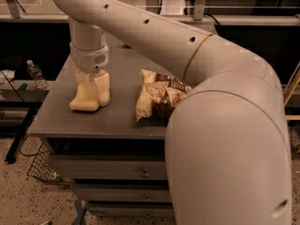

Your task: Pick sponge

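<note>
The sponge (pixel 82 104), a pale yellow foam block, lies on the left part of the grey table top (pixel 117 122). My gripper (pixel 92 96) hangs straight down from the wrist and is low over the sponge, with its cream fingers (pixel 103 87) standing open on either side of the sponge's upper part. The fingers hide the sponge's far end. The sponge rests on the table.
A large chip bag (pixel 157 96) lies to the right of the sponge, partly behind my arm (pixel 225 139). The table has drawers (pixel 143 173) below. A water bottle (pixel 35 74) stands on a low shelf at left, and a wire basket (pixel 42 170) sits on the floor.
</note>
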Controlling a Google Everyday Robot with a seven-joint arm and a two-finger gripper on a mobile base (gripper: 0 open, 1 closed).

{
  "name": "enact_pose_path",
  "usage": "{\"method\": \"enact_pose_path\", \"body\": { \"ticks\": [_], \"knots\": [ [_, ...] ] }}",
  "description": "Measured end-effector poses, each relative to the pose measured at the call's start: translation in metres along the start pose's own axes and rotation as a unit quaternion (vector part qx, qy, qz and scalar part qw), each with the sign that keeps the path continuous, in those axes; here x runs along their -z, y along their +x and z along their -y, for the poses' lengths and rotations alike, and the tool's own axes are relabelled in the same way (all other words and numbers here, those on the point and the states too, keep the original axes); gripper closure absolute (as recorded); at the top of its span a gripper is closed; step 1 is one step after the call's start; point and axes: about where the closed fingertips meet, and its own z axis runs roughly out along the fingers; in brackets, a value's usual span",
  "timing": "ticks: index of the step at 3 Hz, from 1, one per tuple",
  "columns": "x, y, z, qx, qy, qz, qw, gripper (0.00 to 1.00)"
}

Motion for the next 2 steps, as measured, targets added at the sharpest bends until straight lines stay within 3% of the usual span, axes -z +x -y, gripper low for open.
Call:
{"method": "enact_pose_path", "body": {
  "ticks": [2],
  "knots": [
    [0.065, 0.002, 0.006, 0.017, 0.067, -0.040, 0.9968, 0.83]
  ]
}}
